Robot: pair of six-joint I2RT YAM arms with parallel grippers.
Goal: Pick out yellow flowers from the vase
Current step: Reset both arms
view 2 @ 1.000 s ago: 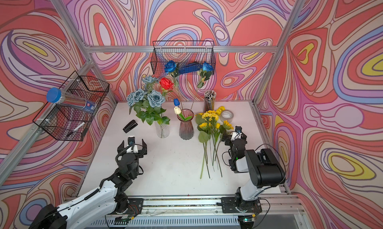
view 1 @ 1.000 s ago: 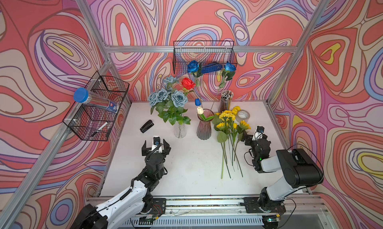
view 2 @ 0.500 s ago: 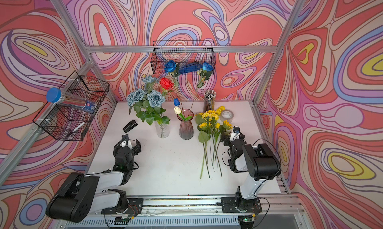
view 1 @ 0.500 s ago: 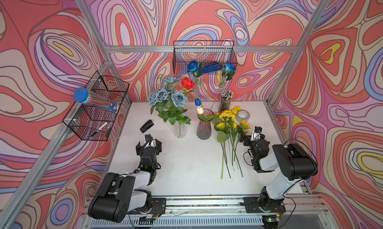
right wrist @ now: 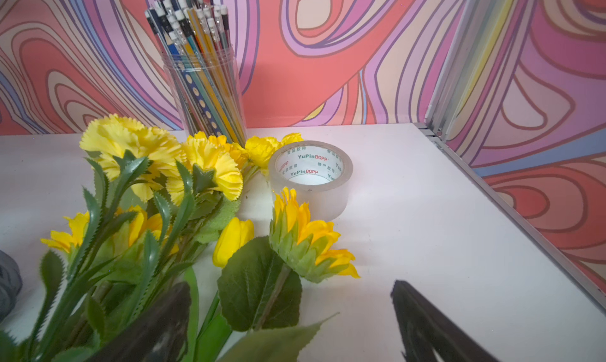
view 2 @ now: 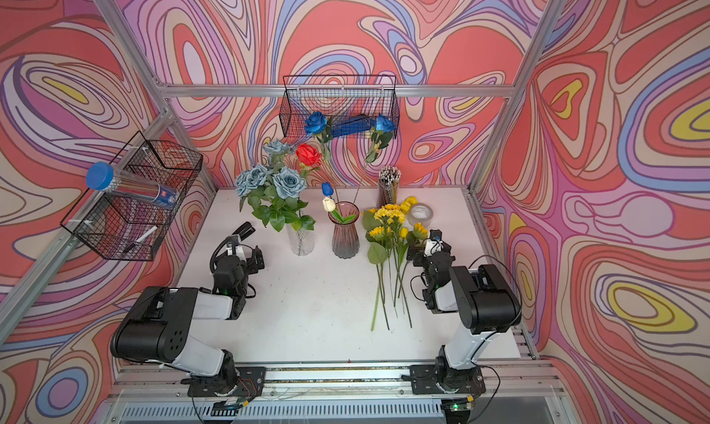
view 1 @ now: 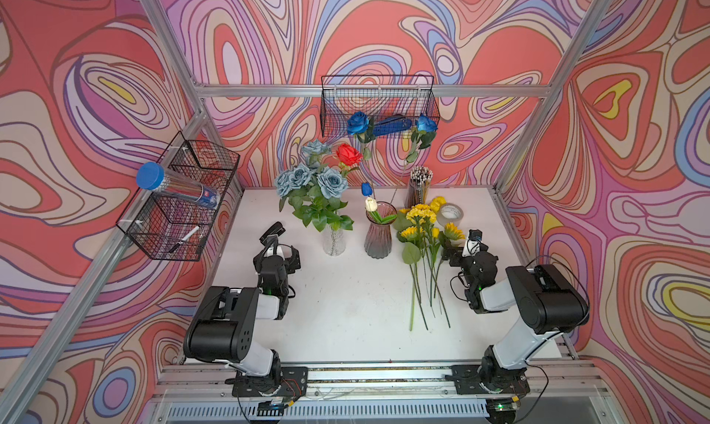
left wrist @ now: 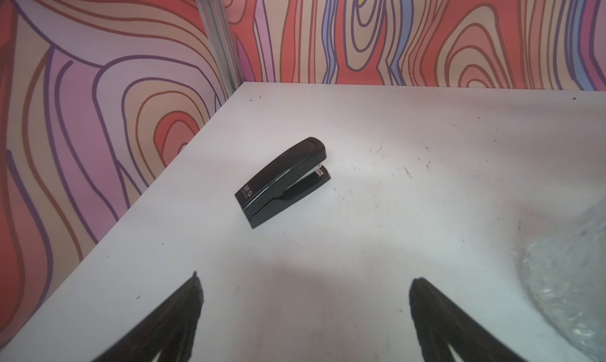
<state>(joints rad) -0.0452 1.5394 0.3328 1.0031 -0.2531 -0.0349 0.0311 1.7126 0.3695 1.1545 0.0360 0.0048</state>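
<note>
The yellow flowers (view 1: 422, 226) (view 2: 392, 226) lie in a bundle on the white table, right of the purple glass vase (view 1: 378, 237) (view 2: 345, 237). Stems point toward the front. The vase holds a white tulip (view 1: 370, 204), a blue tulip and long-stemmed blue roses. My right gripper (view 1: 463, 253) (right wrist: 290, 286) is open, low beside the bundle's right edge. In the right wrist view a sunflower (right wrist: 308, 242) with its stem and leaf shows between the spread fingers, ungripped. My left gripper (view 1: 277, 254) (left wrist: 306, 278) is open and empty over bare table.
A black stapler (left wrist: 285, 180) (view 1: 272, 232) lies just ahead of the left gripper near the left wall. A clear vase (view 1: 333, 239) holds grey-blue and red roses. A pencil cup (right wrist: 206, 78) and tape roll (right wrist: 311, 176) stand behind the flowers. Wire baskets (view 1: 378, 103) (view 1: 180, 207) hang on the walls.
The left arm has reached forward and down and swung left, bringing its gripper near the stapler. The right arm has moved forward and left a little. The flowers have not moved.
</note>
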